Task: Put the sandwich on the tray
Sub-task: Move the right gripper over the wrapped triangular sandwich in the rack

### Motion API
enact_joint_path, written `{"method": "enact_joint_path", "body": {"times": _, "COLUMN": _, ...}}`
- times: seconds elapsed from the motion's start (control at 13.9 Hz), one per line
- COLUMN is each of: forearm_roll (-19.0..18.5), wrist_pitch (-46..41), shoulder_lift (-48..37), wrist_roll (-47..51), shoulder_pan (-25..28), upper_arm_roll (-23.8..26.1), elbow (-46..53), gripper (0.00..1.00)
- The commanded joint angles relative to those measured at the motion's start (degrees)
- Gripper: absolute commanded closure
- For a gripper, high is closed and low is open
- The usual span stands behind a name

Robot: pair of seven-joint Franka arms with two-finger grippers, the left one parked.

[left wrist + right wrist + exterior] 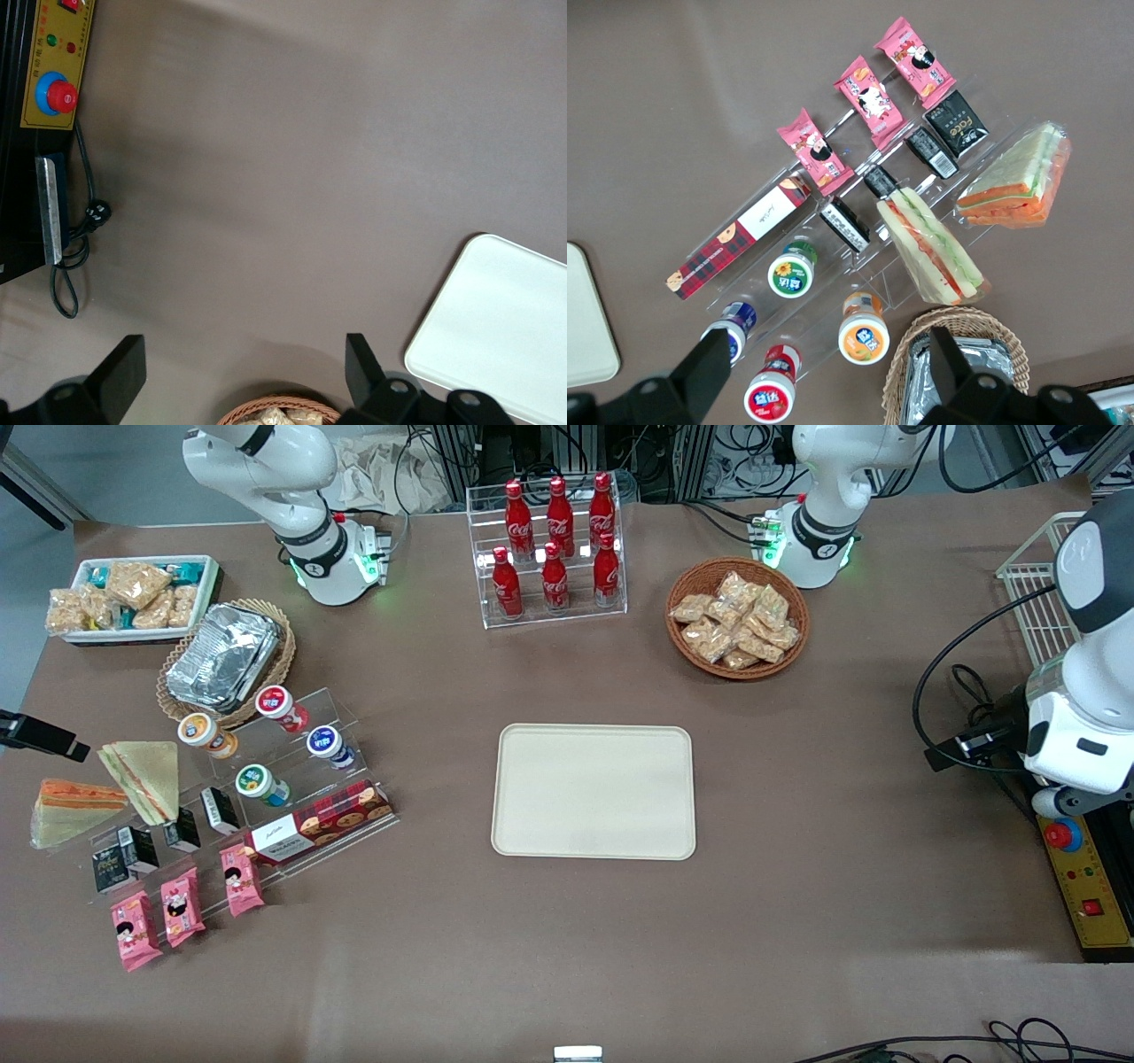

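the brown table (797, 886) carries the cream tray (594, 791) near its middle, bare on top. toward the working arm's end, close to the table edge, the sandwich (73, 808) with its orange filling lies flat, just beside a paler wedge (146, 777) and the clear stepped rack (266, 797) of cups and packets, well apart from the tray. the claw (828, 372) hangs above the rack and a foil-filled basket (961, 363), its fingers (709, 367) spread wide, gripping nothing.
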Motion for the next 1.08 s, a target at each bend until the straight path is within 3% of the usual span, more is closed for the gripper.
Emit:
{"method": "enact_joint_path", "body": {"times": 0.0, "forearm_roll": -1.7, "wrist_pitch": 1.2, "shoulder_lift": 0.6, "wrist_roll": 3.1, "shoulder_pan": -0.4, "upper_arm_roll": -2.2, "elbow": 0.0, "gripper": 0.0}}
{"method": "enact_joint_path", "body": {"times": 0.36, "forearm_roll": -2.4, "wrist_pitch": 1.9, "shoulder_lift": 3.9, "wrist_roll": 13.9, "shoulder_pan": -2.7, "upper_arm_roll": -7.4, "elbow": -0.4, "gripper": 0.0}}
{"method": "enact_joint_path", "body": {"times": 0.57, "forearm_roll": 1.3, "wrist_pitch": 2.6, "shoulder_lift": 5.6, "wrist_roll": 22.8, "shoulder_pan": -6.4, "upper_arm_roll": -7.7, "elbow": -1.1, "gripper": 0.0}}
{"method": "enact_joint_path", "body": {"times": 0.86, "forearm_roll": 2.9, "wrist_pitch": 4.8, "shoulder_lift": 8.9, "wrist_roll": 32.2, "shoulder_pan": -7.6, "upper_arm_roll": -7.9, "elbow": -1.3, "gripper": 0.01}}
{"method": "enact_joint_path", "body": {"times": 1.01, "forearm_roll": 8.1, "wrist_pitch": 7.2, "shoulder_lift": 10.0, "wrist_roll": 32.4, "shoulder_pan": -10.5, "upper_arm_roll": -7.9, "elbow": -2.4, "gripper": 0.04}}
